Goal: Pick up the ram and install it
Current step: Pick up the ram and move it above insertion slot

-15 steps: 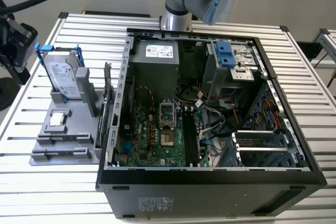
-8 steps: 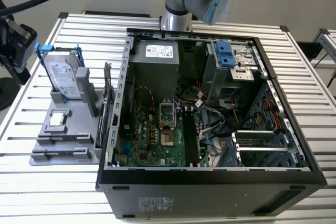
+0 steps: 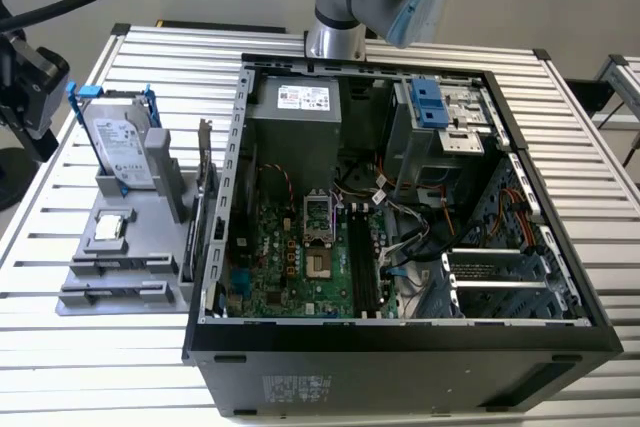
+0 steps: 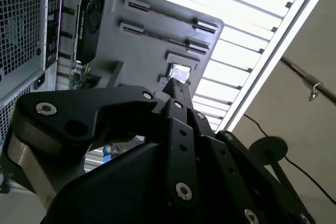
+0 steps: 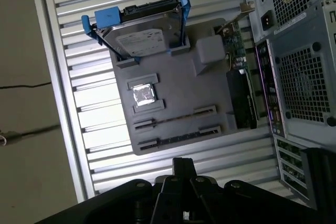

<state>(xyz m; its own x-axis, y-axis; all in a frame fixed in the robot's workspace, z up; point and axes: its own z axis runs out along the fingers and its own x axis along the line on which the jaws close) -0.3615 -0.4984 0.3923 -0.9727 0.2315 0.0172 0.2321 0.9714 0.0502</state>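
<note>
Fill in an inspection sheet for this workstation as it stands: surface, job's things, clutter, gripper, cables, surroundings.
Surface: slatted metal table carrying an open computer case and a grey tray.
Job's things: ram, probably the thin strip on edge in the tray's holders; not gripped.
Clutter: hard drive in a blue bracket, processor chip and expansion card, all on the tray.
Gripper: gripper has its fingers shut, holding nothing, clear of the tray.
Cables: wire bundles inside the case; black cable on the floor.
Surroundings: another slatted table.
</note>
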